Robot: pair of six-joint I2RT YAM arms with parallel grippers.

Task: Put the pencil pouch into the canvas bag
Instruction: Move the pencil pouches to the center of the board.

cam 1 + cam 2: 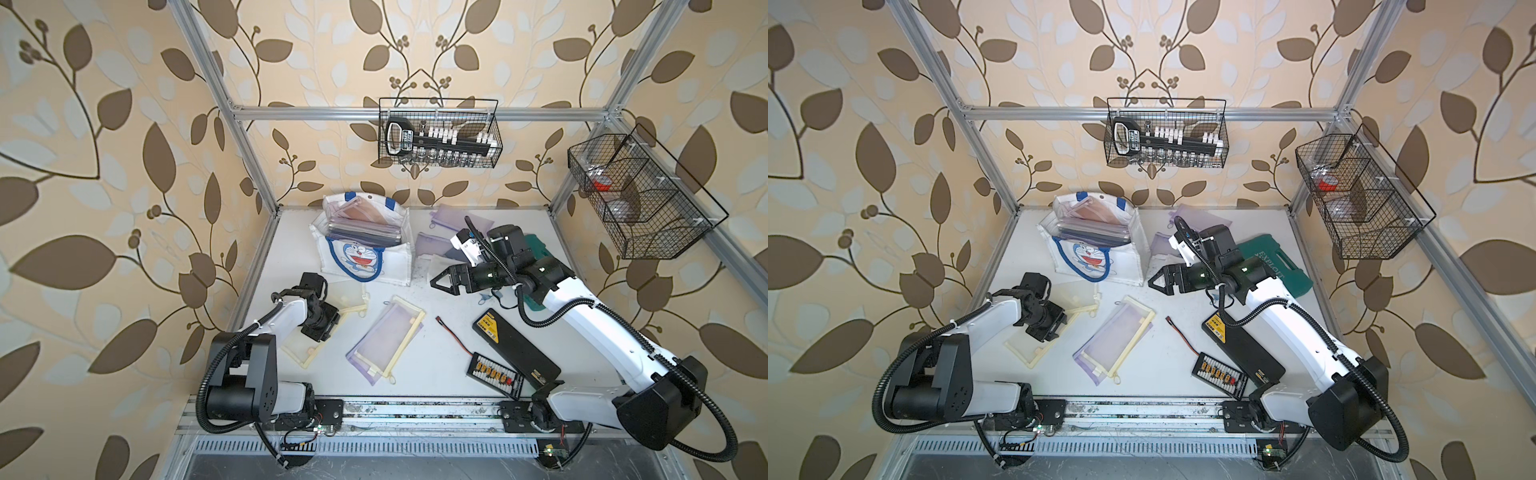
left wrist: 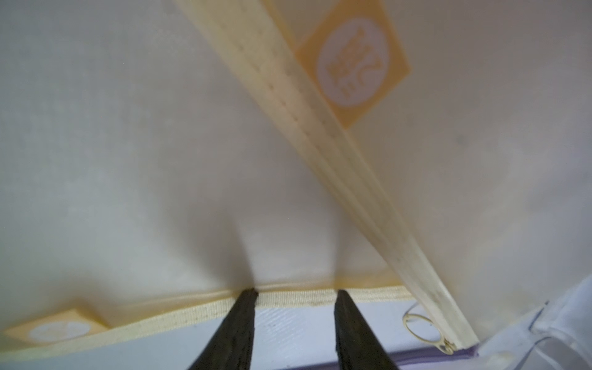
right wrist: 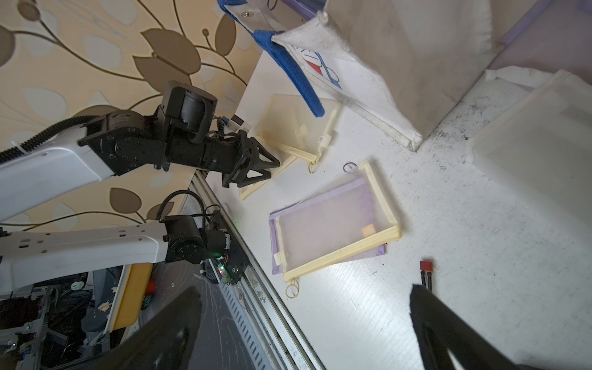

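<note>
looking down in both top views, the canvas bag (image 1: 397, 266) (image 1: 1127, 266) stands upright at the back of the table (image 1: 440, 374), with several pouches inside. the pencil pouch (image 1: 297, 351) (image 1: 1023, 351), clear mesh with yellow trim, lies flat in front of the bag and apart from it. the left gripper (image 1: 318, 328) points down onto it, its body hiding its own tips. the right gripper (image 1: 440, 283) hangs near the bag's front corner, not touching it. the green tool case (image 1: 1281, 262) shows plainly in a top view; elsewhere the right arm covers most of it.

left wrist view: the left gripper (image 2: 296, 293) has its jaws partly apart, both tips set on the pouch's hem, nothing pinched between them. a yellow zip band (image 2: 323, 144) runs diagonally across the mesh.

right wrist view: the right gripper (image 3: 302, 288) has its jaws spread wide and empty, facing a purple-and-yellow pouch pair (image 3: 326, 230). the bag's side wall (image 3: 400, 64) shows here too.
</note>
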